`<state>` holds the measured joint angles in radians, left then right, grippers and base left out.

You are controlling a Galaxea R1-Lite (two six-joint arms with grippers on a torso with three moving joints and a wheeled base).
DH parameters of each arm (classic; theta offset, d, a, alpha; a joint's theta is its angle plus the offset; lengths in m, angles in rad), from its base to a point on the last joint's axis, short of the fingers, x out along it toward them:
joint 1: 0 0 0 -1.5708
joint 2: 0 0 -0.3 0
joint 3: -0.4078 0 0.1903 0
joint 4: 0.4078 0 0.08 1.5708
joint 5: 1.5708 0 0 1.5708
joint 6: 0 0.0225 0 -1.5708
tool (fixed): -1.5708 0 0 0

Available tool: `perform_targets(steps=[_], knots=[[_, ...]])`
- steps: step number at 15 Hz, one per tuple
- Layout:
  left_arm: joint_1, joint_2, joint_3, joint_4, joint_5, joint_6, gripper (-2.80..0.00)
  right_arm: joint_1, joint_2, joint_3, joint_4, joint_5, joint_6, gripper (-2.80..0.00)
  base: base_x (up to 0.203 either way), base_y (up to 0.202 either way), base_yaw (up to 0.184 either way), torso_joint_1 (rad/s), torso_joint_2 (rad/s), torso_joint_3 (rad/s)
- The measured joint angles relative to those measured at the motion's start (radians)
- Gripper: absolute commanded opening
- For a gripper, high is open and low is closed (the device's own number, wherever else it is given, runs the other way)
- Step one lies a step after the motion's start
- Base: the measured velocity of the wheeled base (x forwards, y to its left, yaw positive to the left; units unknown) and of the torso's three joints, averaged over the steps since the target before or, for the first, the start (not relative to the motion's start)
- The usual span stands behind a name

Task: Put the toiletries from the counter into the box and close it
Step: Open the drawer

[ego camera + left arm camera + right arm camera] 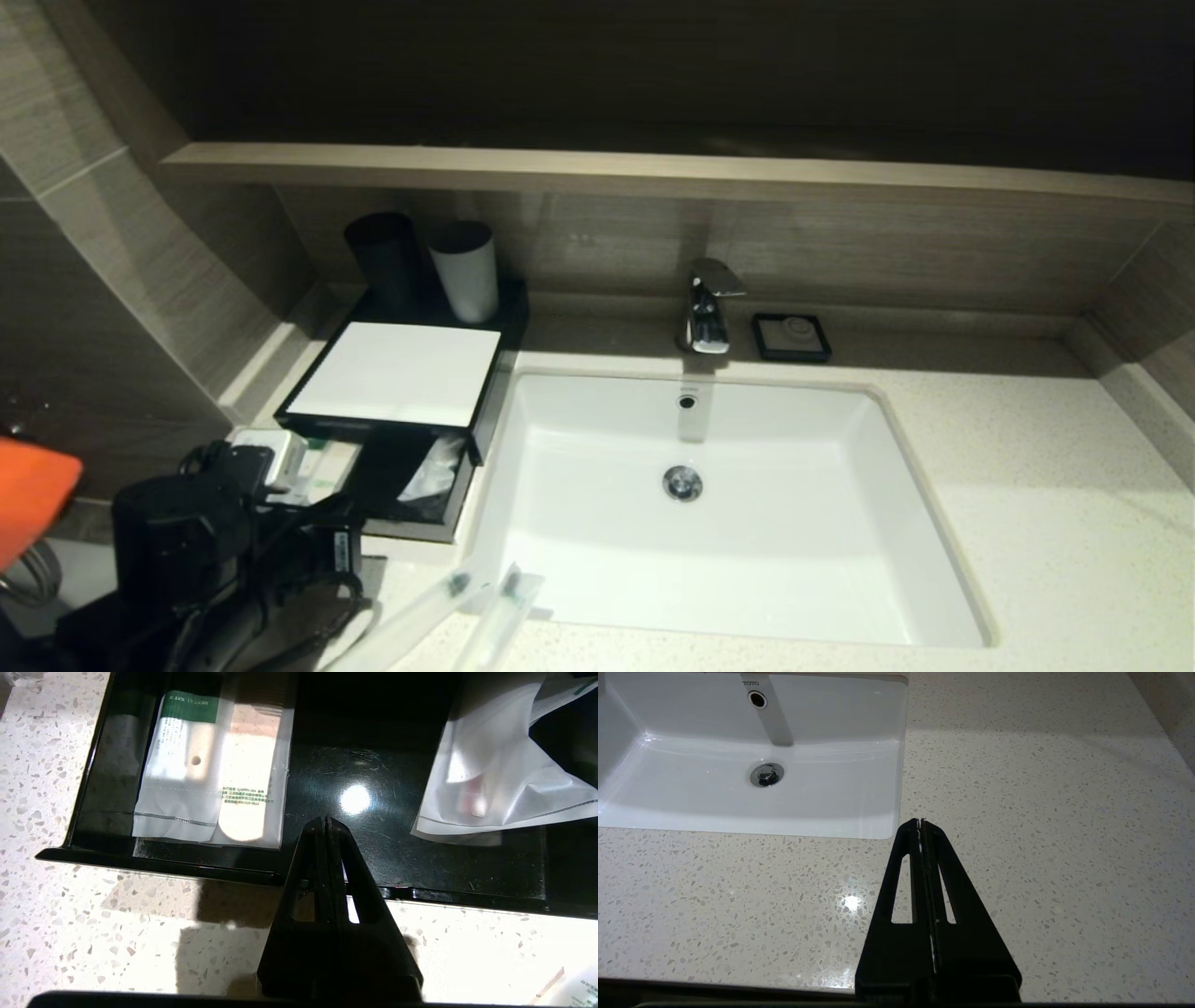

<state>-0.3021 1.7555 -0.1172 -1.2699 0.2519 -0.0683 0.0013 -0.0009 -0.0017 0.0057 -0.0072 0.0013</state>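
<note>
Roughly halfway: the white packet with a green label [187, 765] lies in the low black box's pulled-out drawer [355, 858], but two long clear sachets [448, 611] sit on the speckled table [1055, 523]. Left claw [325, 820] pinched together, empty; right claw [920, 822] too.

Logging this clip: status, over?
Left gripper shut, empty, hooked behind open drawer's front edge. Right gripper shut, parked over counter. Two sachets still on counter.

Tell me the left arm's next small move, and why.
Probably draw the left gripper, jaws shut and hooked behind the open black drawer's front edge, back to pull the drawer further open for the two long clear-plastic sachets on the speckled stone counter, since the white green-labelled packet already lies inside.
</note>
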Motion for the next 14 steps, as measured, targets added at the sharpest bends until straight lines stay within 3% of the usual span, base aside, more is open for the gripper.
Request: perform_targets(steps=[14], knots=[[-0.002,-0.067,0.030,0.085,-0.002,-0.005,-2.80,0.000,0.000,0.000,0.000,0.000,0.000,-2.80,0.000,0.000,0.000,0.000,0.00,0.000]])
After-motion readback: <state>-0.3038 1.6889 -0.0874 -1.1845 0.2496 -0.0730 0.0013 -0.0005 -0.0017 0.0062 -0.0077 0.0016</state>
